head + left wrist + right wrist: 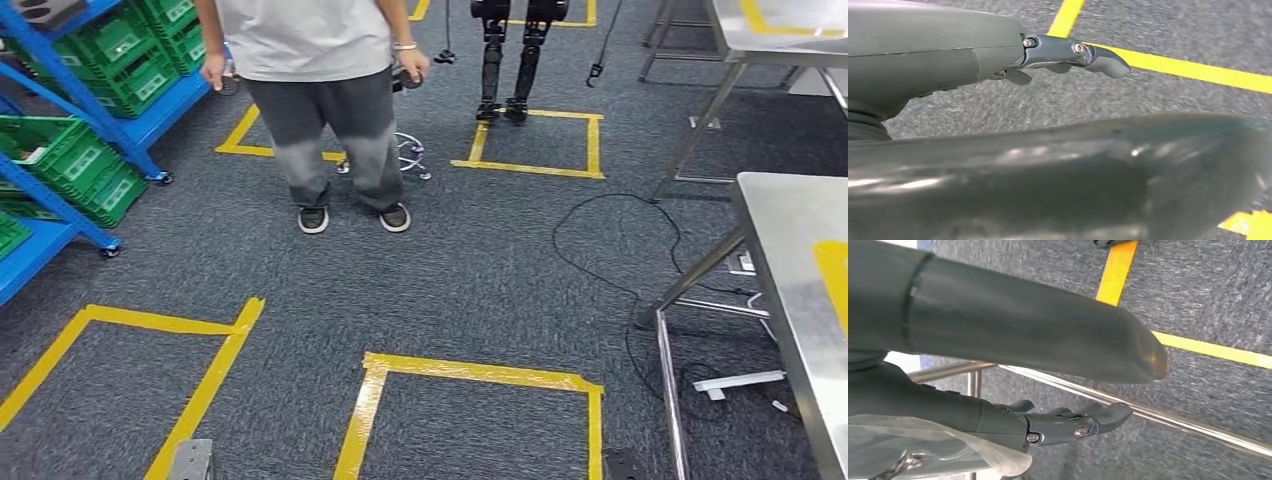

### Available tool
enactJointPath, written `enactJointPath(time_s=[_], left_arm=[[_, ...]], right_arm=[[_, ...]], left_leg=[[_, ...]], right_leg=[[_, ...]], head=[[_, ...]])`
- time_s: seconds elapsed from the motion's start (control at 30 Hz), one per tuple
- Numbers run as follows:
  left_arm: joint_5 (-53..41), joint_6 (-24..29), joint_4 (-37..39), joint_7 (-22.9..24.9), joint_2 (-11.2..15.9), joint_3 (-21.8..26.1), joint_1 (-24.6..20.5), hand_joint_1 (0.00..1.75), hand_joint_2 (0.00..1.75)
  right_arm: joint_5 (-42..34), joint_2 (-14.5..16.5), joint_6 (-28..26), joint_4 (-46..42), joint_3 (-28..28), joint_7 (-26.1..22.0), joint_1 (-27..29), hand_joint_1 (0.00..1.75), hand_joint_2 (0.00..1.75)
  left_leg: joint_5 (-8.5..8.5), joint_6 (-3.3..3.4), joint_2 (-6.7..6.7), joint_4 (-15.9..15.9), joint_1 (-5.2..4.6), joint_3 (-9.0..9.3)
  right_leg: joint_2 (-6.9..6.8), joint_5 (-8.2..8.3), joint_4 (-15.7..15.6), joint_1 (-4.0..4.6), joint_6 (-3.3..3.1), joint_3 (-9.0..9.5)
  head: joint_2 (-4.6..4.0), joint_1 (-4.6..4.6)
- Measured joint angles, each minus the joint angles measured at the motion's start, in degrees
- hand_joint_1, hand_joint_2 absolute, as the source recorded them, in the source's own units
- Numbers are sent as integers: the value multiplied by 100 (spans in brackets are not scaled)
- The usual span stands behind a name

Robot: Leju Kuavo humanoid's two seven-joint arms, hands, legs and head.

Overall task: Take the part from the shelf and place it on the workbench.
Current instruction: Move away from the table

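Standing between the blue shelf (60,120) and the steel table (800,280), the robot seems not yet fetching. Left robot hand (1068,57) and right robot hand (1068,422) hang released, empty. Part presumably lies in a green bin (75,165); next, turn toward the shelf

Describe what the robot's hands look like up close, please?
The left hand and the right hand look alike: a thick, smooth, rounded dark grey thumb, and slimmer dark fingers hinged with small silver screws and ending in rounded tips.
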Motion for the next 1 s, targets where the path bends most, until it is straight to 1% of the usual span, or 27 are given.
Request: enactJointPath(time_s=[0.03, 0.07, 0.1, 0.13, 0.17, 0.2, 0.23, 0.27, 0.3, 0.37, 0.43, 0.47, 0.5, 0.53, 0.57, 0.6, 0.63, 0.67, 0.7, 0.73, 0.77, 0.8, 0.87, 0.9, 0.93, 0.97, 1.0], left_arm=[[2, -3, 0, -6, -3, -5, 8, 0, 0], [4, -8, 0, -7, -3, -6, 14, 0, 0], [6, -22, 0, -7, -4, -6, 15, 0, 0], [6, -39, 0, -4, -4, -7, 4, 0, 0], [7, -57, 0, -2, -7, -7, -16, 0, 0], [8, -75, 0, 1, -10, -8, -33, 0, 0], [9, -85, 1, 4, -13, -8, -43, 0, 0], [10, -91, 1, 5, -15, -8, -43, 0, 0], [12, -95, 2, 6, -15, -8, -31, 0, 0], [11, -105, 2, 13, -15, -7, -37, 0, 0], [0, -150, 2, 58, -27, -10, -82, 0, 0], [-1, -179, 2, 89, -41, -14, -102, 0, 0], [2, -205, 2, 111, -56, -17, -110, 0, 0], [16, -220, 2, 113, -75, -19, -115, 0, 0], [41, -232, 2, 91, -92, -17, -120, 0, 0], [78, -238, 1, 46, -113, -15, -129, 0, 0], [127, -240, 1, -5, -137, -10, -143, 0, 0], [175, -236, 0, -61, -159, -2, -161, 0, 0], [211, -224, 0, -109, -179, 8, -176, 0, 0], [231, -212, 0, -146, -193, 18, -183, 0, 0], [238, -202, 1, -173, -200, 25, -179, 0, 0], [240, -196, 1, -188, -201, 30, -167, 0, 0], [216, -187, 1, -199, -198, 33, -161, 0, 0], [185, -177, 1, -205, -194, 33, -176, 0, 0], [153, -164, 0, -221, -187, 33, -197, 0, 0], [131, -156, 0, -255, -178, 33, -214, 0, 0], [140, -161, 0, -316, -166, 33, -220, 0, 0]], right_arm=[[-7, -8, -8, -2, -3, -5, 1, 0, 0], [-19, -14, -10, -3, -5, -21, -1, 0, 0], [-42, -19, -9, -5, -7, -44, -4, 0, 0], [-73, -23, -4, -7, -9, -68, -8, 0, 0], [-102, -32, 8, -7, -13, -90, -12, 0, 0], [-126, -40, 20, -8, -20, -105, -20, 0, 0], [-139, -48, 30, -8, -27, -113, -34, 0, 0], [-148, -55, 37, -8, -35, -116, -56, 0, 0], [-156, -59, 39, -8, -41, -117, -80, 0, 0], [-189, -80, 34, -10, -48, -126, -117, 0, 0], [-276, -102, 29, -13, -66, -149, -121, 0, 0], [-346, -106, 27, -13, -92, -171, -119, 0, 0], [-432, -111, 22, -15, -131, -215, -122, 0, 0], [-528, -117, 14, -19, -184, -278, -133, 0, 0], [-610, -125, 3, -27, -242, -349, -149, 0, 0], [-677, -135, -13, -37, -300, -422, -168, 0, 0], [-716, -144, -33, -45, -351, -476, -186, 0, 0], [-730, -151, -59, -51, -392, -511, -203, 0, 0], [-731, -154, -83, -56, -420, -529, -217, 0, 0], [-729, -155, -102, -59, -440, -535, -229, 0, 0], [-728, -155, -113, -61, -456, -538, -239, 0, 0], [-728, -155, -115, -63, -467, -538, -247, 0, 0], [-717, -161, -114, -67, -490, -537, -251, 0, 0], [-695, -167, -113, -68, -498, -530, -245, 0, 0], [-664, -176, -112, -69, -504, -520, -236, 0, 0], [-635, -187, -112, -69, -507, -511, -229, 0, 0], [-613, -198, -111, -69, -507, -510, -227, 0, 0]], left_leg=[[107, -8, 26, -62, 15, 23], [304, -7, 69, -334, 25, 150], [517, 7, 168, -723, 24, 334], [645, 27, 306, -1068, -6, 502], [717, 58, 424, -1330, -39, 626], [719, 88, 500, -1467, -74, 683], [686, 118, 502, -1493, -109, 689], [684, 155, 441, -1514, -113, 688], [691, 188, 379, -1546, -107, 706], [711, 266, 251, -1612, -78, 758], [718, 319, 104, -1632, -65, 778], [717, 331, 21, -1630, -68, 779], [713, 337, -68, -1629, -71, 787], [709, 338, -160, -1626, -73, 798], [702, 335, -252, -1621, -72, 812], [690, 325, -343, -1611, -67, 827], [673, 305, -424, -1592, -70, 831], [656, 281, -501, -1565, -68, 818], [648, 251, -566, -1545, -65, 796], [650, 220, -627, -1533, -60, 772], [658, 196, -686, -1531, -47, 749], [653, 169, -666, -1518, -46, 737], [518, 108, -395, -1307, -58, 644], [368, 74, -206, -1035, -55, 525], [194, 44, -72, -680, -42, 355], [44, 21, -15, -305, -22, 168], [-25, 7, 4, -38, -6, 32]], right_leg=[[-74, -19, 0, 0, 4, 21], [-140, -40, 0, 0, 13, 49], [-202, -64, -1, 0, 27, 81], [-261, -90, 1, 10, 53, 111], [-322, -114, 0, 21, 86, 134], [-384, -134, -4, 30, 120, 151], [-447, -147, -11, 36, 155, 168], [-507, -157, -24, 31, 189, 194], [-502, -185, -22, 18, 219, 210], [-232, -369, 240, 1, 256, 106], [110, -696, 974, 0, 255, -281], [174, -815, 1366, 5, 254, -507], [199, -823, 1607, 11, 251, -678], [212, -712, 1636, 15, 247, -757], [236, -489, 1426, 16, 240, -723], [304, -215, 1054, 12, 232, -606], [439, -19, 673, 1, 225, -465], [559, 94, 358, -10, 216, -324], [650, 125, 169, -17, 206, -234], [685, 95, 105, -16, 190, -190], [639, 89, 77, -12, 172, -160], [580, 94, 63, -16, 148, -151], [438, 90, 39, -26, 89, -113], [349, 80, 29, -26, 60, -91], [260, 64, 28, -16, 39, -75], [164, 46, 29, -7, 26, -61], [74, 29, 29, -3, 21, -46]], head=[[0, 0], [0, -2], [0, -2], [0, -4], [0, -6], [0, -5], [0, -4], [0, -5], [0, -2], [0, 19], [0, 46], [0, 52], [0, 51], [0, 51], [0, 53], [0, 53], [0, 55], [0, 53], [0, 53], [0, 52], [0, 49], [0, 50], [0, 15], [0, -2], [0, -20], [0, -24], [0, -24]])
